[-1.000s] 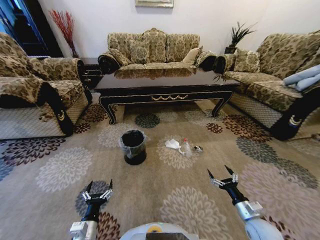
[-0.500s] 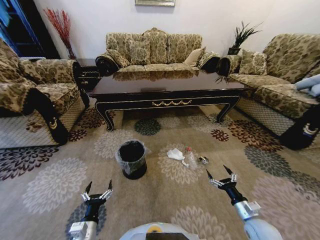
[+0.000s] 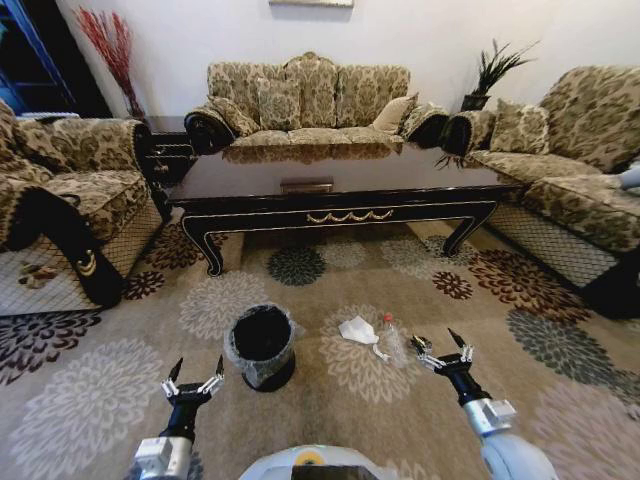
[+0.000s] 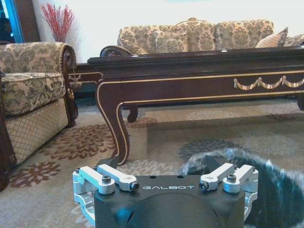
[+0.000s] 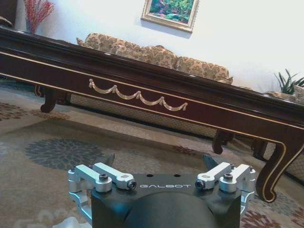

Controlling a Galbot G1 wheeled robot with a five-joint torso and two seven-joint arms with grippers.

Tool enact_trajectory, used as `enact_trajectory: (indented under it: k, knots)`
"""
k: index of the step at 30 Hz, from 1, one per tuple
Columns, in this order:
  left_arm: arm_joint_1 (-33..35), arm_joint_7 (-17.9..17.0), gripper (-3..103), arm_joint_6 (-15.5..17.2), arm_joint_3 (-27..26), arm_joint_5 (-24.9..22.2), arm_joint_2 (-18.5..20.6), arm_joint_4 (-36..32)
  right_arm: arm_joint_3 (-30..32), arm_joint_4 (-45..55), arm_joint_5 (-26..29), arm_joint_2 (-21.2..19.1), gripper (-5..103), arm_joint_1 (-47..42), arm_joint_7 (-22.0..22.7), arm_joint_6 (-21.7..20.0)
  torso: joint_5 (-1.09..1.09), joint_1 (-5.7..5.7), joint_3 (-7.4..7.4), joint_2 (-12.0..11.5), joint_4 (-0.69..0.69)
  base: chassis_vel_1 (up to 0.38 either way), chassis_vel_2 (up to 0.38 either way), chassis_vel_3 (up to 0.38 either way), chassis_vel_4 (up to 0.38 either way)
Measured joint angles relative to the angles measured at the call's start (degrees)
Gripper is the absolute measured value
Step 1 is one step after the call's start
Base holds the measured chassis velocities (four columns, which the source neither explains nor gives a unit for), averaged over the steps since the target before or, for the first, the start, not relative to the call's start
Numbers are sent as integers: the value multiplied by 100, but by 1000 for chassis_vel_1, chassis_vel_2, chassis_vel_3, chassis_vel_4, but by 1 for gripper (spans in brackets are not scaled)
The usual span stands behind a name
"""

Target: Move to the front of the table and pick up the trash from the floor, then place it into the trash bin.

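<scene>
You were rolling up to the table, and the trash was waiting on the floor.

Your robot faced the long front edge of the table (image 3: 340,195), with the floor (image 3: 110,390) spread out between. The trash (image 3: 358,329) lay on a round flower in the carpet: a white crumpled paper, with a clear plastic piece and a tiny dark scrap just beside it. The trash bin (image 3: 261,345) stood near it, on the robot's left side. The right gripper (image 3: 441,352) hung low, close to the scraps, with its fingers spread wide and nothing in them. The left gripper (image 3: 193,381) hung near the bin, fingers spread wide too, holding nothing. I think the driving part was almost done. Next you would need to bend down and bring the right gripper over the white paper.
</scene>
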Motion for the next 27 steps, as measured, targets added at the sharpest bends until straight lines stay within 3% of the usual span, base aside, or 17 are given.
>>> enact_trajectory:
  k: [1,2,4,5,6,7,11,13,14,17,21,27]
  knots:
    - [-167,-132,100,501,-17,-318,109,-108,-3,-35,-4,27,100,2,15,21,-1,-1,-1,0,0,0,0,0,0]
    - [-167,-132,100,501,-17,-318,109,-108,-3,-35,-4,27,100,2,15,21,-1,-1,-1,0,0,0,0,0,0]
    - [-407,-291,100,1145,-61,-706,274,-217,-3,-53,-10,52,100,-5,26,39,-2,-1,-1,0,-2,0,0,0,0]
    - [-641,-407,100,1643,-97,-1082,429,-309,5,-60,-11,57,100,-9,34,48,-1,-1,-1,0,-1,0,0,0,0]
    - [-785,-466,100,1877,-115,-1294,505,-351,17,-64,-12,60,100,-11,39,51,-1,0,-1,0,0,0,0,0,0]
    - [-785,-466,100,1877,-115,-1294,505,-351,17,-64,-12,60,100,-11,39,51,-1,0,-1,0,0,0,0,0,0]
    - [-1842,-861,100,3291,-362,-2946,850,-368,24,-90,-10,22,100,-4,55,58,-3,0,0,0,-6,0,0,0,0]
    - [-1885,-882,100,3415,-443,-3074,870,-361,-20,-101,-8,-17,100,28,57,57,-3,0,0,0,-6,0,0,0,0]
    - [-1910,-998,100,3827,-731,-3472,923,-374,-162,-155,-1,-182,100,200,67,36,-1,0,0,0,3,0,0,0,0]
    - [-1948,-1056,100,4028,-818,-3687,996,-379,-206,-181,0,-233,100,250,71,24,0,0,0,0,7,0,0,0,0]
    - [-2223,-1259,100,4423,-831,-4311,1241,-270,-229,-220,24,-272,100,305,89,5,0,0,0,0,-4,13,6,12,26]
    - [-2762,-1296,100,4582,-437,-4826,1265,201,-254,-223,44,-245,100,344,94,-32,-2,0,0,0,-1,0,0,0,0]
